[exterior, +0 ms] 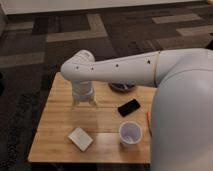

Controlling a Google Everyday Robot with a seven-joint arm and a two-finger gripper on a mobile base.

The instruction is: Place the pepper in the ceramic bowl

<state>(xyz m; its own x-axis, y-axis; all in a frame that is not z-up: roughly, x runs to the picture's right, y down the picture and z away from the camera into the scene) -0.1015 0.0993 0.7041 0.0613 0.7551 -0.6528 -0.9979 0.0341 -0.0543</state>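
The pepper [148, 121] shows only as a thin orange-red sliver on the table's right side, mostly hidden behind my white arm. The ceramic bowl [123, 88] is a dark blue-grey dish at the table's far edge, partly hidden under my forearm. My gripper [84, 102] hangs down over the left middle of the table, well left of both the bowl and the pepper, with nothing visibly in it.
A black phone [129, 107] lies between the bowl and a white translucent cup [130, 133] near the front right. A small white box [80, 138] lies at the front left. The wooden table [55, 125] stands on dark patterned carpet.
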